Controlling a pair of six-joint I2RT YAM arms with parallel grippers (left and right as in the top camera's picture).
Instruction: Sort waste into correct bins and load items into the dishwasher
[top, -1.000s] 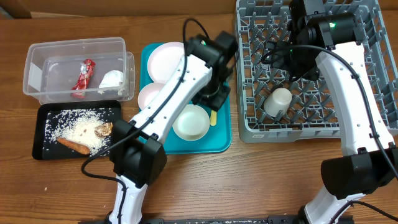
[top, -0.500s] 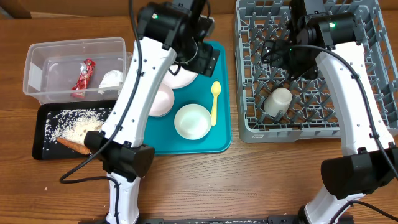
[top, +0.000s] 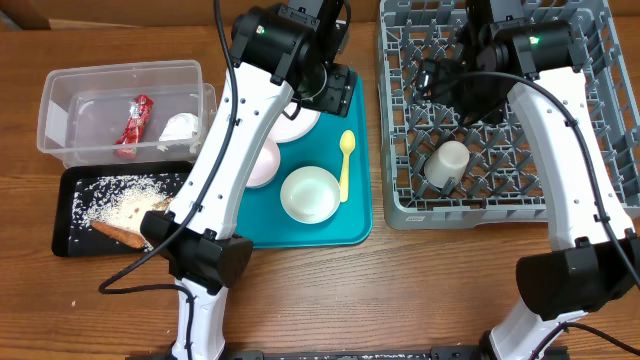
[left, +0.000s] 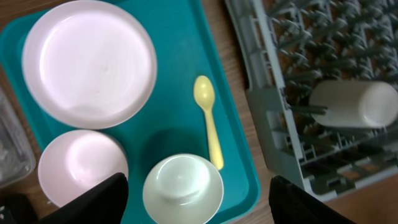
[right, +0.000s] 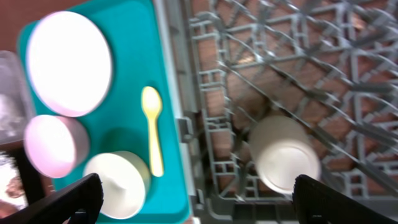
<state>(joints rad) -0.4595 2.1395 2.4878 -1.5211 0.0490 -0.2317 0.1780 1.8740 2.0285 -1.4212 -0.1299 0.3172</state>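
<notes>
A white plate (left: 90, 59), two white bowls (left: 183, 190) (left: 81, 165) and a pale yellow spoon (left: 208, 127) lie on the teal tray (top: 355, 215). A white cup (top: 447, 163) lies on its side in the grey dish rack (top: 590, 110). My left gripper (left: 196, 205) is open and empty, high above the teal tray. My right gripper (right: 208, 202) is open and empty above the rack's left part. The clear tub (top: 70, 95) holds the red wrapper (top: 132, 120) and the napkin (top: 180, 127). The black tray (top: 70, 235) holds rice (top: 130, 200), the carrot (top: 118, 233) and the brown food piece (top: 166, 208).
The teal tray sits between the two bins on the left and the rack on the right. My left arm (top: 240, 130) crosses over the plate and one bowl in the overhead view. Bare wooden table (top: 400, 290) lies in front.
My left arm has lifted off the teal tray and swung back and up, uncovering the spoon and front bowl. The right arm has barely moved.
</notes>
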